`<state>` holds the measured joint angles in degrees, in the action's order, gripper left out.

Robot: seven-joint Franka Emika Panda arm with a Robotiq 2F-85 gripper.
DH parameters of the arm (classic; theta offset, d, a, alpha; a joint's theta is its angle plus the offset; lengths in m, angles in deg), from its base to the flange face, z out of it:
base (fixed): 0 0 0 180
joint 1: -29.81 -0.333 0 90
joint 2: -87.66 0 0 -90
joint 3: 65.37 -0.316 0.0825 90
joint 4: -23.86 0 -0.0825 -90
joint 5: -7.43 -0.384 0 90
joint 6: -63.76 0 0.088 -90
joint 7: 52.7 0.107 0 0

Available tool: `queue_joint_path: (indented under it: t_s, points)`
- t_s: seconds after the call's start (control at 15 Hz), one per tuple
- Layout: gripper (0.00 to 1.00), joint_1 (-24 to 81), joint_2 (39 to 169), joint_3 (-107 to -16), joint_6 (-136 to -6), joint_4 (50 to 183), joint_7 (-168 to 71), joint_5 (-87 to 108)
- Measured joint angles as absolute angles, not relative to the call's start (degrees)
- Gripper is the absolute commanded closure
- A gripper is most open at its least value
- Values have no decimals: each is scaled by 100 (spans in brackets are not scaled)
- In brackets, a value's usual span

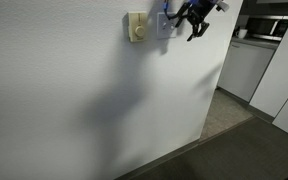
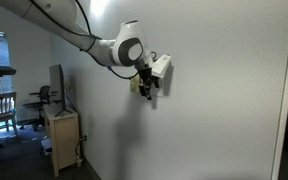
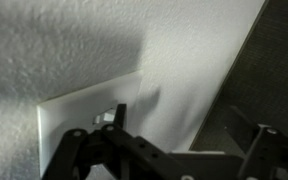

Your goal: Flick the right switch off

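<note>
1. Right switch (image 3: 110, 116): a small white toggle, shown small in an exterior view and blurred in the wrist view. It sits near the middle of its white plate (image 3: 72, 118). Up or down cannot be told.
2. In an exterior view the white plate (image 1: 165, 24) is mounted high on the wall (image 1: 84, 110), toward the wall's upper right corner and short of its outer vertical edge. The tool hides part of it.
3. The cream-yellow plate (image 1: 136, 27) sits just beside it on the left, at the same height. It is narrower and is not the target.
4. Gripper (image 3: 189, 122): the jaws stand apart and hold nothing, with bare wall showing between them. One finger (image 3: 119, 125) is at the toggle; whether it is touching or just short cannot be told. Judged reason: a single fingertip serves as the poker, and the spread keeps the other finger off the plate.
5. The arm (image 2: 84, 40) reaches in from the upper left corner of an exterior view, wrist turned to the wall, with the gripper (image 2: 147, 88) at the plates. This probably lets the fingertip sweep down across the toggle.
6. Counts: two plates, one toggle seen, one arm, one gripper, two fingers.
7. Step judged: at the point of contact, with the flick not yet confirmed. The main risk is the fingertip slipping off so small a lever.
</note>
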<state>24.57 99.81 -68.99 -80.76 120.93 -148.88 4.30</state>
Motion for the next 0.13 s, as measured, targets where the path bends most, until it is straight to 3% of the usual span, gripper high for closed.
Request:
queue_joint_path:
  t_s: [0.13]
  points:
    - [0,2457,9981,-6905,-7984,12035,-14888,468]
